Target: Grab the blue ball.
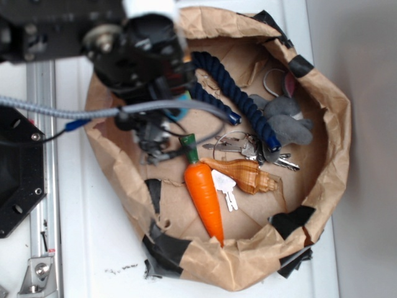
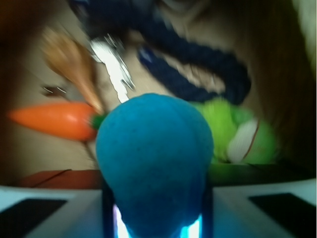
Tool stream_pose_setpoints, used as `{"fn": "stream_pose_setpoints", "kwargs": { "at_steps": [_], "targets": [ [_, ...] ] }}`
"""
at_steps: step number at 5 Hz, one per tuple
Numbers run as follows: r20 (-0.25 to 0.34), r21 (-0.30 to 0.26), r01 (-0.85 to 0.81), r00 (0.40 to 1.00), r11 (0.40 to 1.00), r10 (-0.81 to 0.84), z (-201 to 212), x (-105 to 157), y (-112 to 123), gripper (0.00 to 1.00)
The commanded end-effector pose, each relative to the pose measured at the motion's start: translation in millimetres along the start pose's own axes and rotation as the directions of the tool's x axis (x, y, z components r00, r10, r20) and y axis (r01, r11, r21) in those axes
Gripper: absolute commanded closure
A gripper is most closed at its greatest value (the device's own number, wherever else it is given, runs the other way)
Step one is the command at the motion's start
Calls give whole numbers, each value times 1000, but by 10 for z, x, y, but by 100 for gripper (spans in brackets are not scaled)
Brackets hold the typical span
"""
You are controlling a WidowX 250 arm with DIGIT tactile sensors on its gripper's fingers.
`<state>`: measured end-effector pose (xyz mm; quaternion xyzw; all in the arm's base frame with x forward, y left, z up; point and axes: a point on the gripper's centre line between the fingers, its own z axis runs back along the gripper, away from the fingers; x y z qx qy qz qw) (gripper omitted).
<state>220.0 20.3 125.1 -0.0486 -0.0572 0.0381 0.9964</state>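
Wrist view puts the blue ball [image 2: 154,163] right in front of my lens, filling the centre and bottom of the picture, seated between the gripper [image 2: 156,218] fingers [image 2: 107,208], whose dark inner edges press against its sides; I read the jaws as clamped on it. Everything here is blurred. Just behind the ball to the right I make out a green plush toy [image 2: 233,131], partly hidden by it, and to the left an orange carrot [image 2: 52,120] lying on its side. Farther back sit a smeared brown shell [image 2: 69,62], some bright keys [image 2: 115,64], and a dark blue rope [image 2: 198,57] curving across the top.

From the exterior view, my arm [image 1: 133,49] reaches in from the upper left over the rim of a crumpled paper bag [image 1: 335,143], its black body and grey cable [image 1: 93,112] covering the bag's left interior. The gripper itself is hidden beneath the arm, and only a sliver of blue [image 1: 180,105] peeks out there. A grey plush toy [image 1: 286,121] lies at the far right, beyond the rope.
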Motion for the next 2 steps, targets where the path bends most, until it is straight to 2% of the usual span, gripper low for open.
{"fn": "stream_pose_setpoints", "kwargs": {
  "at_steps": [1,2],
  "targets": [
    [59,-21,66,996,998,-65,312,358,-308,100],
    [49,13,66,997,998,-67,161,357,-339,100]
  ]
}}
